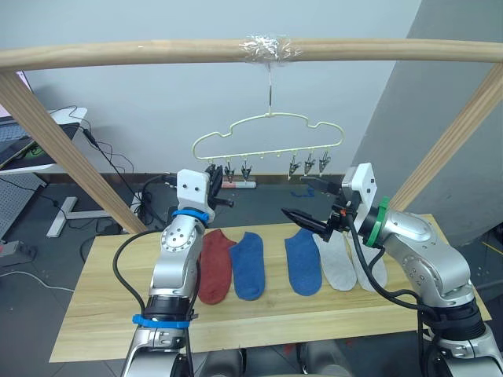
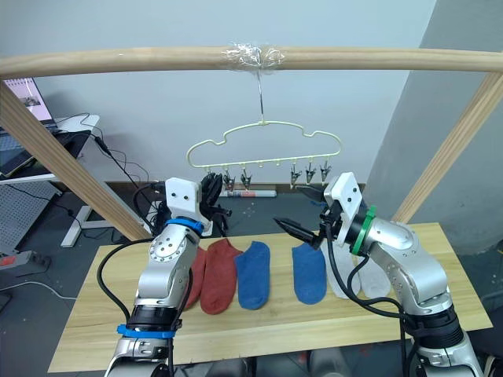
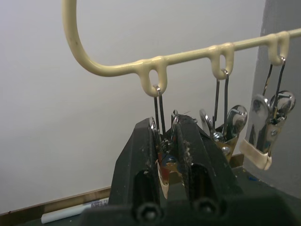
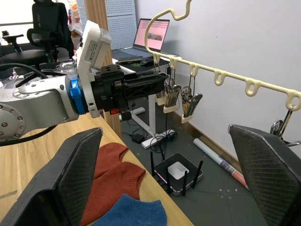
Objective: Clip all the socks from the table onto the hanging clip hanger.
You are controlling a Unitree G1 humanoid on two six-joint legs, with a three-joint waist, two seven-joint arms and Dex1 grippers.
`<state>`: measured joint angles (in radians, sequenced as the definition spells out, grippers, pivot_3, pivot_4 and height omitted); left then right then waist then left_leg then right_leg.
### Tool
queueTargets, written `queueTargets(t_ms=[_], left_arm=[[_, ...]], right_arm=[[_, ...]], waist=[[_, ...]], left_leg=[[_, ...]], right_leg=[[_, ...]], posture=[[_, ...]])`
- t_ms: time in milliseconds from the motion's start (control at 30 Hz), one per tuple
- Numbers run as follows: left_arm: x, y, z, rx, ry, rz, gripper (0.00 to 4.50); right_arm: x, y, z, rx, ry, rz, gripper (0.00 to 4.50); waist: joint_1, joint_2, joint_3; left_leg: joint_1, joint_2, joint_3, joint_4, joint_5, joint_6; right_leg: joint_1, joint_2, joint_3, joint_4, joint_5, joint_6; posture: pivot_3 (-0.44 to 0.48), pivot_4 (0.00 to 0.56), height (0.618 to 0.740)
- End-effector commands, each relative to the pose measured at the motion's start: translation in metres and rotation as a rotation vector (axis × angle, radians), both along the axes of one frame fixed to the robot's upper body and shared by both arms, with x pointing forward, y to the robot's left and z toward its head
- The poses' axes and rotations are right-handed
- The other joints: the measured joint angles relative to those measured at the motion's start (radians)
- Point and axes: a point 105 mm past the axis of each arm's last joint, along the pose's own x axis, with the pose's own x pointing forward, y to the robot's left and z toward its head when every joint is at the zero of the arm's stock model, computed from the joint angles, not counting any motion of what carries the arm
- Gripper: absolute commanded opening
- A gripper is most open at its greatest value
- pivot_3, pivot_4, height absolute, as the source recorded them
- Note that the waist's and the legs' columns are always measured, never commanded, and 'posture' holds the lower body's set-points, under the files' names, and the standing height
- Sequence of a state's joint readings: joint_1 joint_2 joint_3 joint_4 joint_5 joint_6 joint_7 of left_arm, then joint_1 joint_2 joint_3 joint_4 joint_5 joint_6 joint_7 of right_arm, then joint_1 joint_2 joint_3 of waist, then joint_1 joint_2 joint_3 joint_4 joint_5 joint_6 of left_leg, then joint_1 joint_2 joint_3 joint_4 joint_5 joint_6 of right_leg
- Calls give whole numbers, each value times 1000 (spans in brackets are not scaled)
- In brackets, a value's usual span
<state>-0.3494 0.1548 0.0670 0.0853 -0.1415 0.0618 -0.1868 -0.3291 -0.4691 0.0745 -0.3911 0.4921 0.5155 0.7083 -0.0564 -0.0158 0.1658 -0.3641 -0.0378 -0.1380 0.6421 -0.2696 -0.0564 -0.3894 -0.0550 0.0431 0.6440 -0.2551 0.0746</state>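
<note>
Pinching the clip hanger's (image 1: 267, 145) end clip (image 3: 162, 141), left fingers (image 3: 141, 160); right fingers (image 4: 263, 169) wide apart; no legible writing.

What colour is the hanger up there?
The clip hanger is pale yellow-green; the left wrist view shows it best.

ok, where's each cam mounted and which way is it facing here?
Left eye, right eye: head, looking forward-down at the pale yellow-green wire clip hanger and socks on the light plank table; both arms show.
Left wrist: along the left gripper, shut on a dark metal clip.
Right wrist: along the open right gripper toward the left arm.
All share the hanger.
</note>
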Motion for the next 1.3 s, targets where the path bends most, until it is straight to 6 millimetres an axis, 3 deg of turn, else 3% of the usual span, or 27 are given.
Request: queueTargets(t_ms=[33, 200, 667, 933, 1167, 1300], left_arm=[[-1, -2, 9, 22, -35, -4, 276], [0, -4, 12, 16, -43, -2, 1797], [3, -5, 15, 5, -54, 0, 1797], [3, -5, 17, -8, -64, -6, 188], [2, -2, 16, 6, -56, -2, 161], [1, -1, 9, 55, -2, -31, 161]], right_arm=[[-2, -1, 16, 17, -67, -1, 4500], [-1, 0, 18, 16, -75, 0, 4500], [0, -2, 17, 12, -83, -14, 4500], [1, -1, 17, 17, -80, -16, 4500], [4, -5, 5, -13, -45, -47, 4500], [23, -37, -43, -196, 52, -271, 4500]], waist=[[0, 0, 0], [0, 0, 0], [0, 0, 0], [0, 0, 0], [0, 0, 0], [2, 0, 0]], left_leg=[[0, 0, 0, 0, 0, 0], [0, 0, 0, 0, 0, 0], [0, 0, 0, 0, 0, 0], [0, 0, 0, 0, 0, 0], [0, 0, 0, 0, 0, 0], [0, 0, 0, 0, 0, 0]], right_leg=[[0, 0, 0, 0, 0, 0], [0, 0, 0, 0, 0, 0], [0, 0, 0, 0, 0, 0], [0, 0, 0, 0, 0, 0], [0, 0, 0, 0, 0, 0], [0, 0, 0, 0, 0, 0]], posture=[[-119, 143, 740], [-121, 140, 740], [-126, 140, 740], [-125, 141, 740], [-118, 141, 740], [-108, 144, 740]])
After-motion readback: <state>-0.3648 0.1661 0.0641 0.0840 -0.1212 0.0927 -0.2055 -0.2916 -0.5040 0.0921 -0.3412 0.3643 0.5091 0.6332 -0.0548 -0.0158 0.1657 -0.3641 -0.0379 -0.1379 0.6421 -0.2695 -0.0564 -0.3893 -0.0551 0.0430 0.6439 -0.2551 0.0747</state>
